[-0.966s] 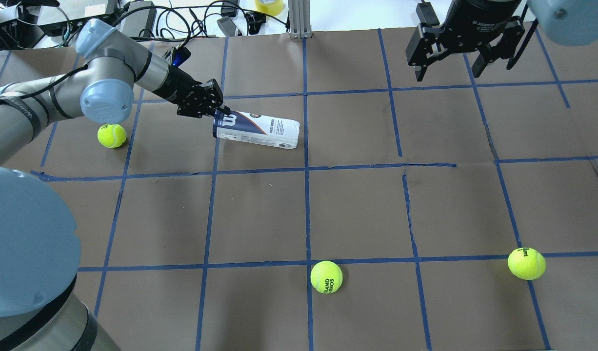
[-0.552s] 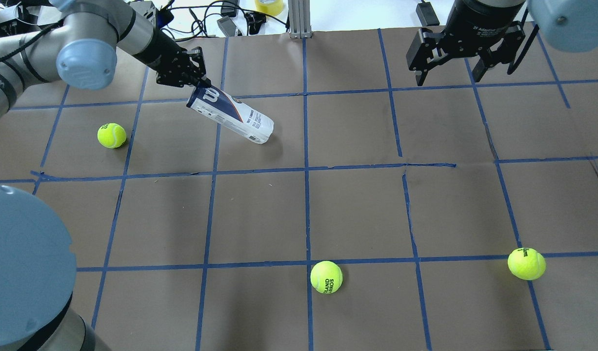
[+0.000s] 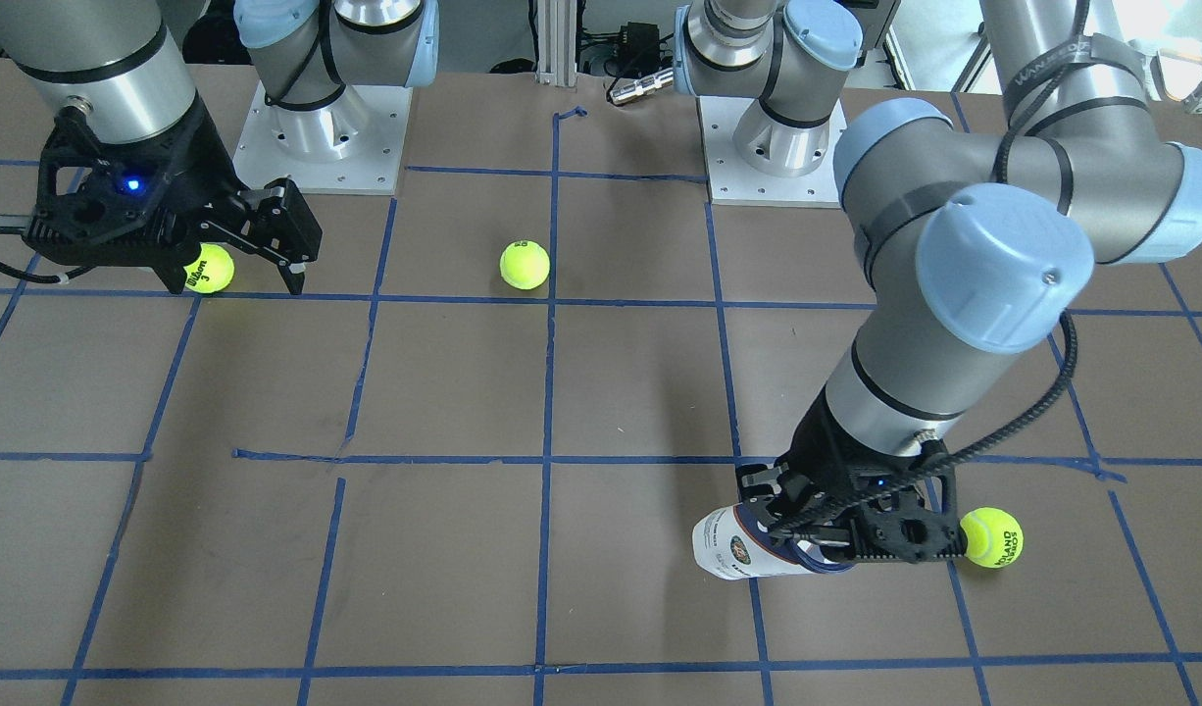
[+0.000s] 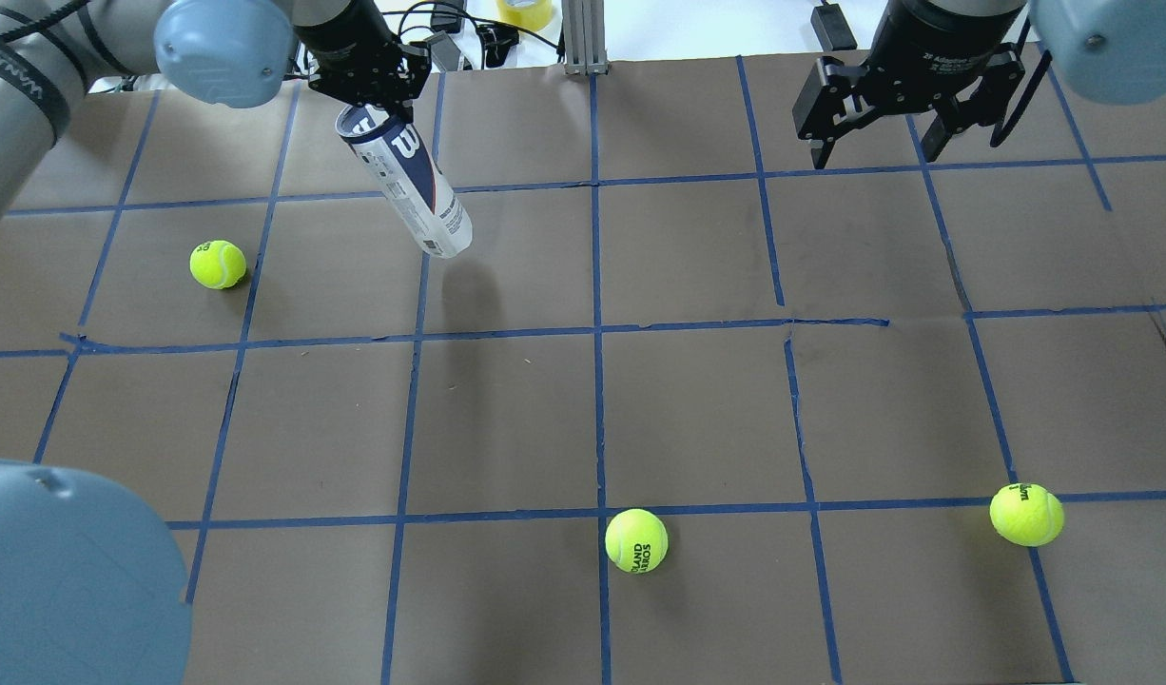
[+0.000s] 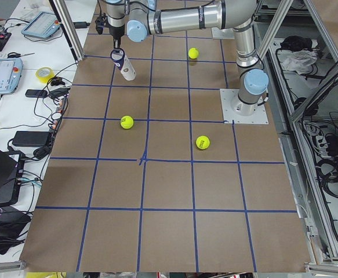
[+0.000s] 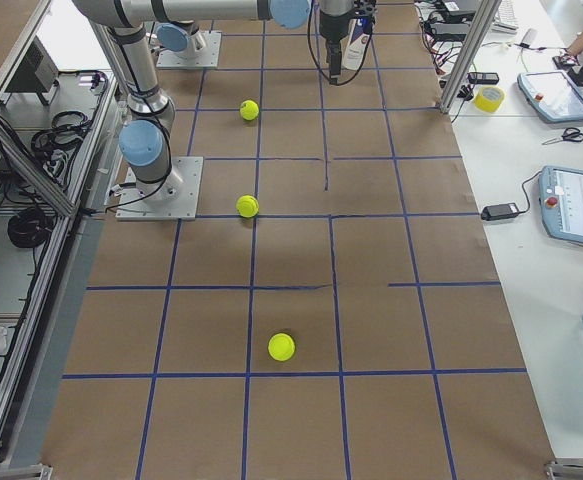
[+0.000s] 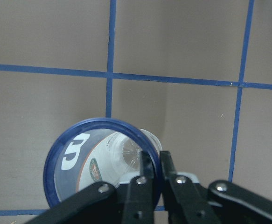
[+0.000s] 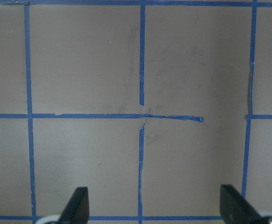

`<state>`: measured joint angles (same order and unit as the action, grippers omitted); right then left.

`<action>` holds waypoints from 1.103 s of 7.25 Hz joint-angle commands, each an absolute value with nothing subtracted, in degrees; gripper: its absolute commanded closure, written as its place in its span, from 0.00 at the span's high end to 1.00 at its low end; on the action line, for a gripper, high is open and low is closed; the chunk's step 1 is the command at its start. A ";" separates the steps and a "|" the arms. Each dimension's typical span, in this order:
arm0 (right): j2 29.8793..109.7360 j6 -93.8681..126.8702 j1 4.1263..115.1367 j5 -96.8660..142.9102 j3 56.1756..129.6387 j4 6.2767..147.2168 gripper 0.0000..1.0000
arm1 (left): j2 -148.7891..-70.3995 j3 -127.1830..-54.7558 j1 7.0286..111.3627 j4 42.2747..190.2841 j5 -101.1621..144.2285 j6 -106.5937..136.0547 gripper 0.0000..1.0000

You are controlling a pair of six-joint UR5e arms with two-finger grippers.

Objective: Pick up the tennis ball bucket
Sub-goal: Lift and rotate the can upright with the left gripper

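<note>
One brown tabletop (image 4: 697, 400), crossed by blue tape lines (image 4: 600, 419), is carrying everything. L arm (image 4: 223, 38) is reaching in at the overhead view's top left. R arm (image 4: 1106, 38) is coming in at top right.

Bucket (image 4: 412, 185) is hanging at a tilt from the left gripper (image 4: 378, 112). Its navy end w/ white "W" is sitting up at the gripper and its white end is hanging lowest. The lower end is clearing the tabletop, since its shadow is lying apart from it in the overhead view.

Left gripper is pinching the navy rim, jaws nearly together. L wrist cam is showing one finger (image 7: 142, 186) inside the open mouth and the other just outside, w/ the rim wall btwn them.

Right gripper (image 4: 873, 152) is hovering spread wide, holding nothing, well apart from the bucket. R wrist cam is showing only taped tabletop btwn its fingertips.

3 yellow-green balls are lying loose on the tabletop. Ball 1 (image 4: 218, 264) is sitting near the bucket, on the robot's left. Ball 2 (image 4: 636, 540) is sitting around mid-width, nearer the robot. Ball 3 (image 4: 1026, 515) is sitting out on the robot's right. All 3 are lying apart from the bucket.
</note>
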<state>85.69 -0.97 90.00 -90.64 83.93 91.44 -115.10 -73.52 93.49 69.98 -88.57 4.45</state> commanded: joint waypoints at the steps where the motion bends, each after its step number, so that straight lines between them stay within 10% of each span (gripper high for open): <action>1: 85.69 -1.05 90.00 -90.70 83.94 91.41 1.00 | -116.01 -73.65 101.04 63.85 -99.27 3.87 0.00; 8: 85.69 -1.05 90.09 -90.62 83.94 91.41 1.00 | -114.96 -82.44 102.13 54.39 -92.64 2.29 0.00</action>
<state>85.69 -1.05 90.06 -90.65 83.94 91.42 -115.35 -82.28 102.13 53.48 -93.57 2.39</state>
